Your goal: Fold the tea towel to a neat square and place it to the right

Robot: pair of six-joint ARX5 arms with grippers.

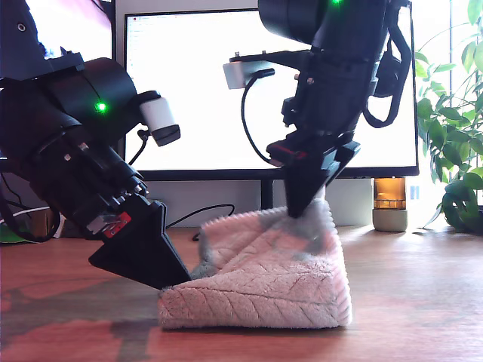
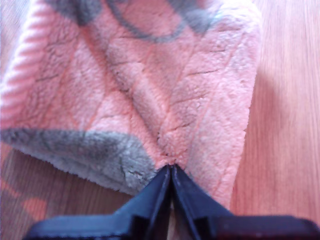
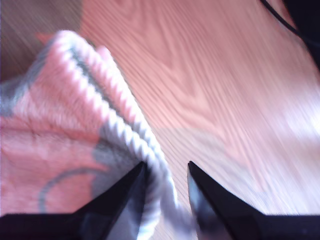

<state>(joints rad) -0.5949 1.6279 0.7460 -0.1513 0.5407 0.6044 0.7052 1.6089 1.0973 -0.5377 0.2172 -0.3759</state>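
Exterior view shows the tea towel lying folded on the wooden desk before the monitor, one corner lifted. My first gripper has its jaws pressed together on a fold of the towel. My second gripper is slightly parted around the twisted hem.

Exterior view: low, near worktop level, close, facing the monitor. Wrist views: looking along the jaws, very near the tea towel, shared by both.
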